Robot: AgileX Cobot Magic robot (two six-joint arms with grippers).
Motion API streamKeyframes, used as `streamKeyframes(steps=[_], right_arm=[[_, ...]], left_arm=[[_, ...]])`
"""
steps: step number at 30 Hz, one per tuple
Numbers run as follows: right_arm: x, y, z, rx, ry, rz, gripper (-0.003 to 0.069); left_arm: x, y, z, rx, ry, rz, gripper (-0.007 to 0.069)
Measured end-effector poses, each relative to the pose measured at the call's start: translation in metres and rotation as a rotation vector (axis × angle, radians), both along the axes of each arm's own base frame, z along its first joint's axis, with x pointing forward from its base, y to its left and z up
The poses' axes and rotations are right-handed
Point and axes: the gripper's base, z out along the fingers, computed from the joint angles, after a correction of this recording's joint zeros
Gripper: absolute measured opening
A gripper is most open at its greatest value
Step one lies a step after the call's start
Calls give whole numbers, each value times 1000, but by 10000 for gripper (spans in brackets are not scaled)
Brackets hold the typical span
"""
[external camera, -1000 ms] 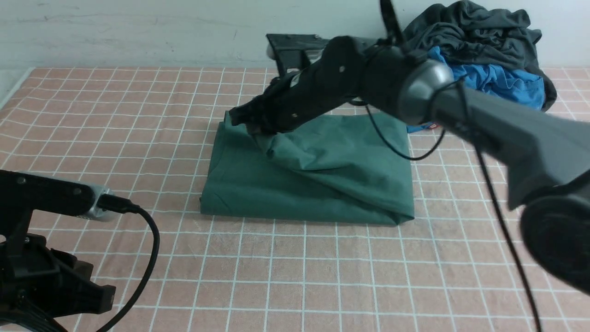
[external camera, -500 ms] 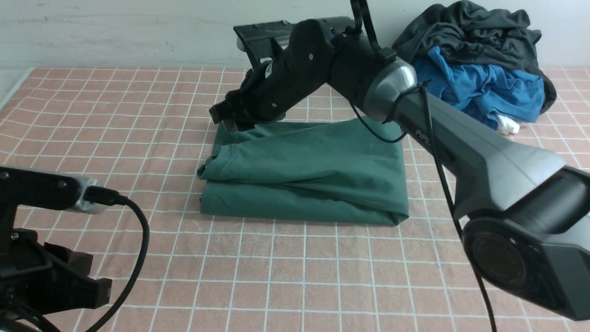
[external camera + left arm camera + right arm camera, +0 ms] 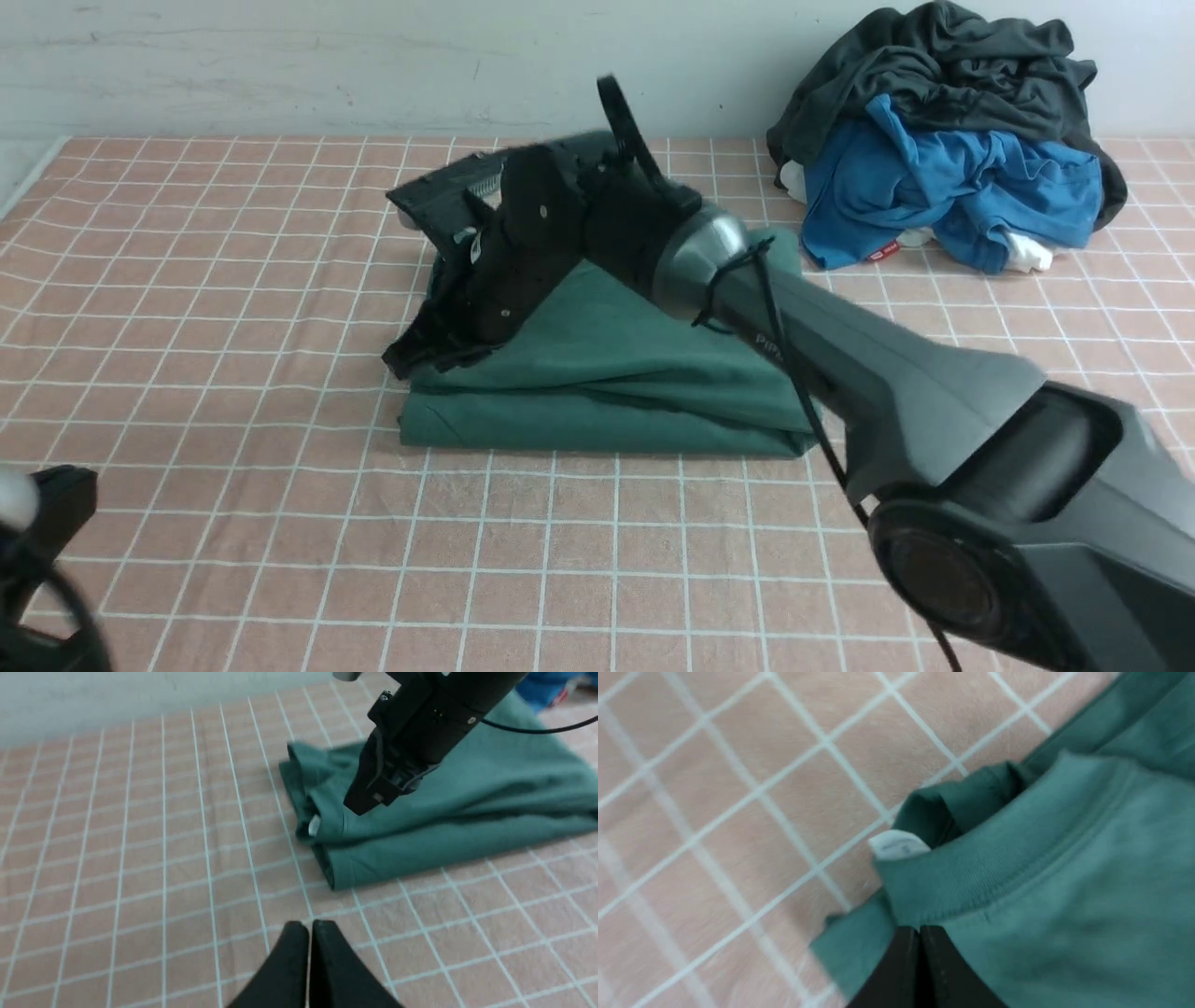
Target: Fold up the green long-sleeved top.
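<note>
The green long-sleeved top [image 3: 607,373] lies folded into a thick rectangle in the middle of the table. Its ribbed collar and small white label [image 3: 896,844] sit at the left end. My right gripper [image 3: 401,359] is shut, its tips held a little above the top [image 3: 1064,882] just beside the collar. No cloth shows between its tips [image 3: 919,928]. From the left wrist view, the right gripper [image 3: 362,807] hovers over the top [image 3: 467,812] near the label [image 3: 314,825]. My left gripper [image 3: 309,924] is shut and empty, high over the table, in front of the top's left corner.
A heap of a bright blue garment [image 3: 943,159] and a dark charcoal-grey garment [image 3: 952,56] sits at the back right against the wall. The pink checked cloth [image 3: 233,280] covers the table. My right arm [image 3: 887,392] crosses over the top's right half.
My right gripper let the lifted layer drop onto the top, swung nearer and lower to the collar, and shut. The left arm sank mostly out of the front view.
</note>
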Motion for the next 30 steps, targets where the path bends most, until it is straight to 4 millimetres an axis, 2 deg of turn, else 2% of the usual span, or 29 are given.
streamKeyframes(steps=[4, 5, 6, 7, 9, 11, 13, 15, 16, 17, 18, 19, 20, 21, 23, 24, 25, 30], right_arm=[[-22, -37, 107, 61, -142, -63, -11], [-29, -47, 127, 75, -173, -79, -11], [-30, -50, 130, 70, -178, -85, -11], [-50, -72, 169, 81, -242, -106, -11], [-70, -93, 188, 38, -265, -121, -11], [-91, -115, 196, -20, -261, -132, -13], [-105, -130, 199, -56, -261, -137, -13], [-127, -153, 188, -147, -239, -143, -13], [-136, -163, 181, -183, -225, -142, -13], [-136, -163, 176, -197, -215, -140, -13], [-154, -179, 167, -231, -194, -143, -13], [-164, -187, 160, -243, -176, -148, -13], [-178, -199, 142, -251, -153, -154, -13], [-182, -202, 143, -237, -159, -161, -13], [-212, -222, 110, -160, -182, -160, -13], [-219, -227, 103, -135, -196, -158, -13], [-235, -237, 86, -68, -234, -156, -13], [-279, -266, 47, 154, -400, -150, -13]], left_arm=[[-24, 6, -10, -25, -118, -2, -3], [-29, 7, -15, -30, -145, -1, -3], [-30, 7, -15, -32, -153, -2, -3], [-36, 9, -23, -32, -203, 0, -3], [-39, 11, -28, -29, -252, 3, -3], [-42, 12, -32, -27, -284, 4, -3], [-43, 12, -35, -26, -291, 4, -3], [-42, 12, -38, -21, -284, 5, -3], [-42, 12, -39, -21, -281, 5, -3], [-42, 12, -39, -20, -280, 5, -3], [-42, 12, -40, -19, -278, 5, -3], [-42, 12, -40, -19, -278, 5, -3], [-42, 12, -40, -19, -278, 5, -3], [-42, 12, -40, -18, -279, 5, -3], [-42, 12, -40, -18, -279, 5, -3], [-42, 12, -40, -18, -279, 5, -3], [-42, 12, -40, -19, -278, 5, -3], [-42, 12, -41, -18, -273, 5, -3]])
